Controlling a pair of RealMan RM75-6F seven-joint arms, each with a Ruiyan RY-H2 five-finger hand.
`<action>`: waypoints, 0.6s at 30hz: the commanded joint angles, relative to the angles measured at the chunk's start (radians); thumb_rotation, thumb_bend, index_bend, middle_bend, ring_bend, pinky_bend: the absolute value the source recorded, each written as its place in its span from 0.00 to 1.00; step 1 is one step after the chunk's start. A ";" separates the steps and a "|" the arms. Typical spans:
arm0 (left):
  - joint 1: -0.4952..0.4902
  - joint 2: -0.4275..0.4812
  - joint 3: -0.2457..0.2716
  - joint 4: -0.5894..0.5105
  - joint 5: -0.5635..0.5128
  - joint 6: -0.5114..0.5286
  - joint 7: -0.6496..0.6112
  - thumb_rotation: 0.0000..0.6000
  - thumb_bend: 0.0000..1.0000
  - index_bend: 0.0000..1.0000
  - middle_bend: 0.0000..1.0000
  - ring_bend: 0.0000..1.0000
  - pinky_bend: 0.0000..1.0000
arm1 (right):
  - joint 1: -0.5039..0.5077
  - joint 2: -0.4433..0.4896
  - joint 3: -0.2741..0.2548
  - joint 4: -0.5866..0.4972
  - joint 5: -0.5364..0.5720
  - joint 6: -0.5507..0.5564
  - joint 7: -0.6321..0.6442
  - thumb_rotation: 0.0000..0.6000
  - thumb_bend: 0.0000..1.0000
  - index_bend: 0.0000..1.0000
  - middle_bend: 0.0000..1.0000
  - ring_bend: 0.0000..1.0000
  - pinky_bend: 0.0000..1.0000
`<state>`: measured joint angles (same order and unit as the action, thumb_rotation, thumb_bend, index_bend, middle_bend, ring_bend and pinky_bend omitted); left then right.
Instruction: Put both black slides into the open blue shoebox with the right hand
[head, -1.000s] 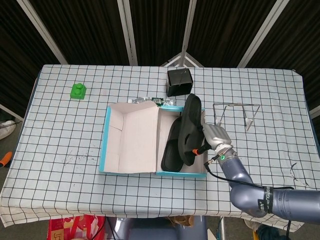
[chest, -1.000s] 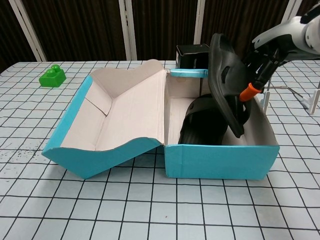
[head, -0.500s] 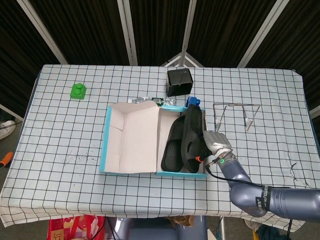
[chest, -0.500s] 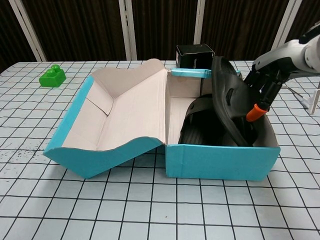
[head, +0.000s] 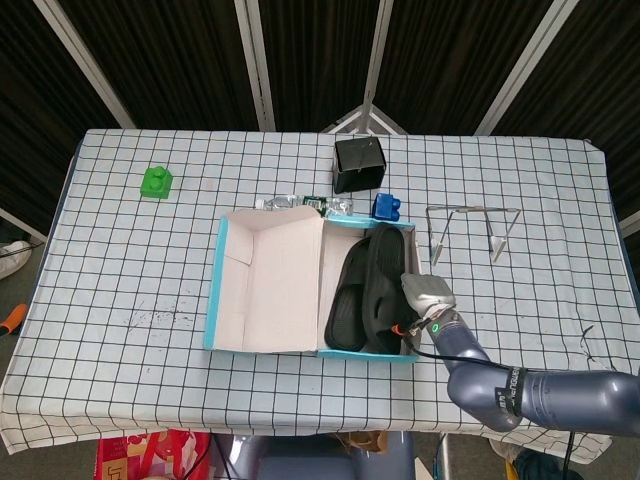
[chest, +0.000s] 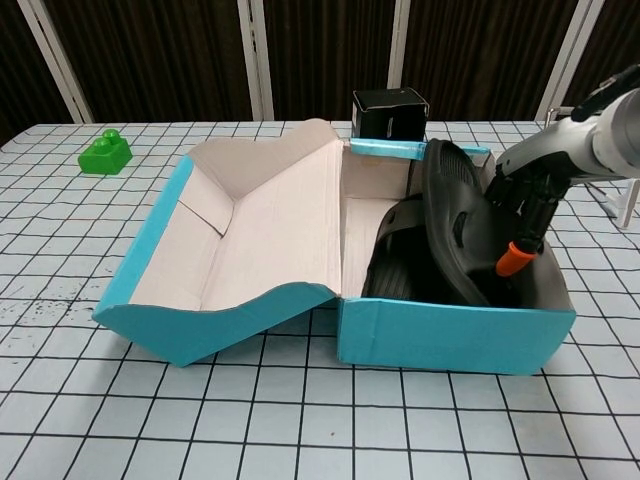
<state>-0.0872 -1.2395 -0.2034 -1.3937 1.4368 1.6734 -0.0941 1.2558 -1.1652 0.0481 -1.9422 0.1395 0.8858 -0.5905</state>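
Both slides are sitting inside the blue shoebox (head: 262, 348) at frame centre: one slide (head: 346, 295) lying along the floor, the other slide (head: 382, 283) leaning on edge against it. The right hand (head: 424, 303) is gripping that leaning slide at the box's right wall. The left hand is showing in neither view.

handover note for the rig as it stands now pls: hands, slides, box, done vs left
Right hand: inside the right end of the blue shoebox, gripping the second slide.
Left hand: not in view.
First slide: in the box.
Second slide: on edge in the box, propped against the first, heel above the rim.
Done: first slide placed; second lowered into the box.
Left: settle the second slide, let go, withdraw the right hand.
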 joint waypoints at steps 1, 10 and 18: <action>0.000 0.000 0.000 0.000 0.000 0.000 -0.001 1.00 0.21 0.07 0.00 0.00 0.07 | 0.013 -0.016 -0.009 0.007 0.006 0.023 -0.023 1.00 0.59 0.55 0.49 0.52 0.16; 0.000 0.001 0.000 -0.001 0.000 -0.001 -0.006 1.00 0.21 0.07 0.00 0.00 0.07 | 0.045 -0.078 -0.037 0.013 0.020 0.103 -0.113 1.00 0.59 0.55 0.49 0.52 0.16; 0.001 0.004 -0.001 0.000 -0.002 -0.001 -0.014 1.00 0.21 0.07 0.00 0.00 0.07 | 0.052 -0.133 -0.040 0.014 0.019 0.175 -0.176 1.00 0.59 0.55 0.49 0.52 0.16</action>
<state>-0.0859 -1.2358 -0.2045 -1.3942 1.4352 1.6729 -0.1080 1.3065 -1.2910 0.0086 -1.9275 0.1597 1.0516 -0.7577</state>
